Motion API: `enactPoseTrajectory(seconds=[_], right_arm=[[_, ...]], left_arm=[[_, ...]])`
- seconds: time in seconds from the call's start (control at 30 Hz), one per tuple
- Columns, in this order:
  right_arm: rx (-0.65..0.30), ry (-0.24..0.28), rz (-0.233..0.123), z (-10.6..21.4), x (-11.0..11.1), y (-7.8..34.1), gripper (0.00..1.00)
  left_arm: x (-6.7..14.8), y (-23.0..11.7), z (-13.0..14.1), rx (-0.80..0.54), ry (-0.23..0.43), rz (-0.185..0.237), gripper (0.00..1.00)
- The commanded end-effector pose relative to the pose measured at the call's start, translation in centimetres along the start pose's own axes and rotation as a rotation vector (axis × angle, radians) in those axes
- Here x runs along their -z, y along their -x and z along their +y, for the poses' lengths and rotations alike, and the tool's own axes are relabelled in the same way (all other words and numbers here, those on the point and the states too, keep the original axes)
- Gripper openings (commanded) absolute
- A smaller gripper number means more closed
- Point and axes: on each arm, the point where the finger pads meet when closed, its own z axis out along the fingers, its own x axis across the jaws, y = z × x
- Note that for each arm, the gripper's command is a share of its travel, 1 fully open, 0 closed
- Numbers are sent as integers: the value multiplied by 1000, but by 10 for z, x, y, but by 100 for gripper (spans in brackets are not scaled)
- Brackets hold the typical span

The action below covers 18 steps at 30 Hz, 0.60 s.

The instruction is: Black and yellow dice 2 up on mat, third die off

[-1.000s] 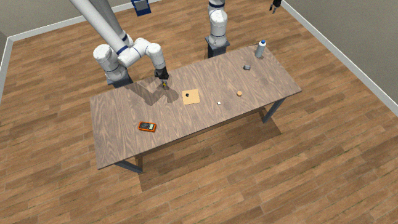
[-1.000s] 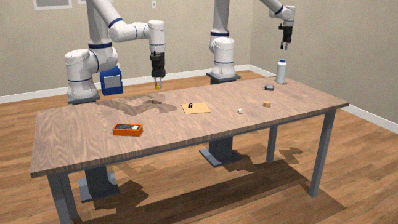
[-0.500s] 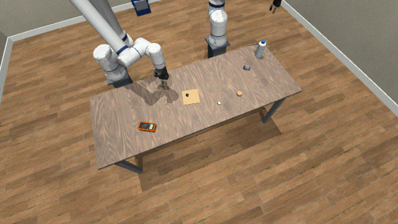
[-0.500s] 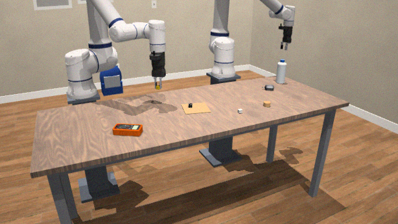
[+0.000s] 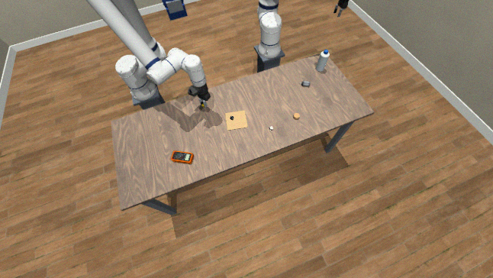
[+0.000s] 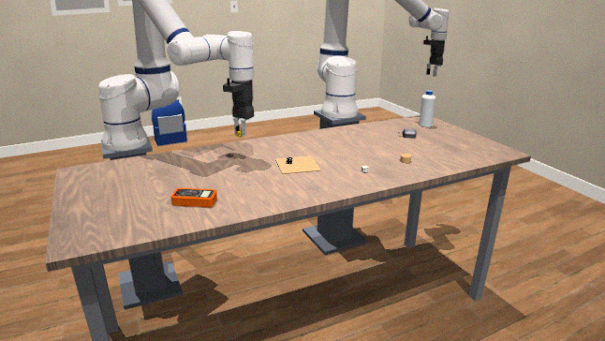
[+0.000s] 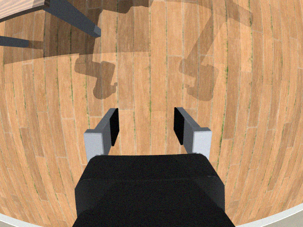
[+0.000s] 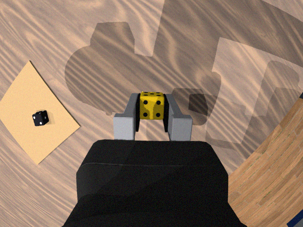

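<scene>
gripping the yellow die above the worktop, the right tool is partly open around it. the left tool stands wide open, holding nothing. the black die sits on the mat; the white die lies off it.
</scene>
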Motion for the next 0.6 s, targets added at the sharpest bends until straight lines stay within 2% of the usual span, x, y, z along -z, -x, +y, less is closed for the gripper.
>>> enactPoseTrajectory(seconds=[0.0,0.07,0.17,0.3,0.33,0.4,0.43,0.53,0.57], right_arm=[[-146,-4,-1,-1,0,1,40],[-233,-4,-1,-1,-1,1,40],[-235,-4,-1,-1,-1,1,40],[-408,-4,-1,0,-2,2,40],[-413,-4,-1,0,-2,2,40],[-499,-4,-1,0,-3,2,40],[-500,-4,-1,0,-3,2,40],[-617,-4,-2,1,-4,3,40],[-620,-4,-2,1,-4,3,40]], left_arm=[[1,0,1,0,2,0,100],[1,0,1,0,2,0,100],[1,0,1,0,2,0,100],[1,0,1,0,2,0,100],[1,0,1,0,2,0,100],[1,0,1,0,2,0,100],[1,0,1,0,2,0,100],[1,0,1,0,2,0,100],[1,0,1,0,2,0,100]])
